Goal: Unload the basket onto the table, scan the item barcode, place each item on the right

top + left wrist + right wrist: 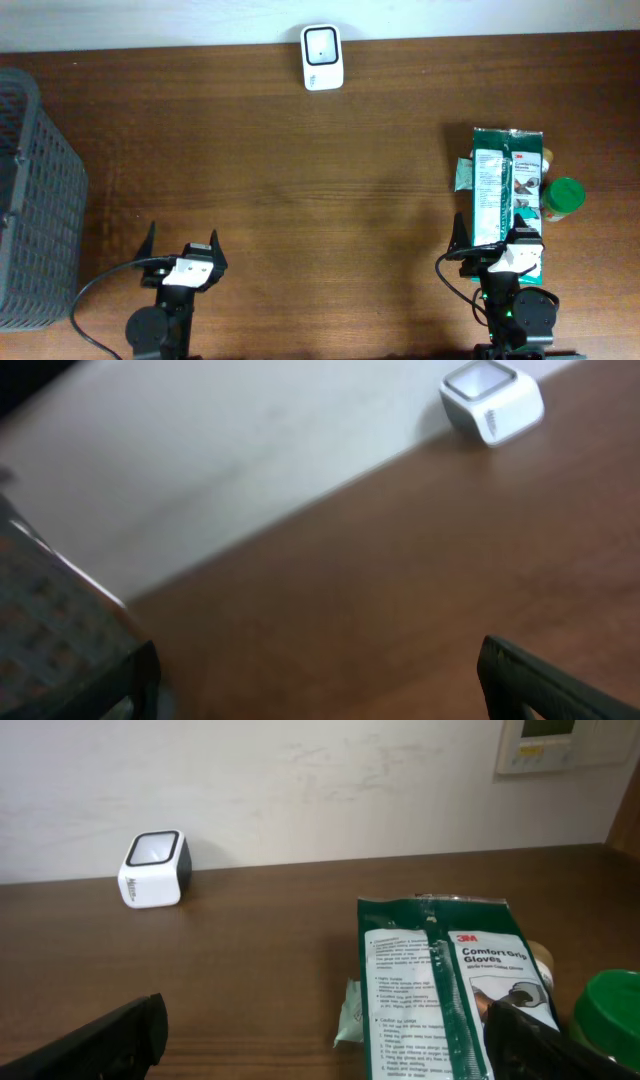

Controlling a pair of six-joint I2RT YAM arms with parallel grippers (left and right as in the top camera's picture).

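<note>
The white barcode scanner (322, 57) stands at the table's far edge, and it also shows in the left wrist view (492, 400) and the right wrist view (153, 868). A green and white glove packet (507, 190) lies flat at the right, printed side up (450, 985); no barcode shows on it. My right gripper (497, 240) is open at the packet's near end, one finger over its edge, with nothing held (325, 1015). My left gripper (183, 240) is open above bare wood at the near left (320, 660).
A green-lidded bottle (563, 197) stands by the packet's right side (610, 1020). A small pale green sachet (462, 175) sticks out from the packet's left edge (352, 1015). A grey mesh basket (35, 200) fills the left edge (50, 620).
</note>
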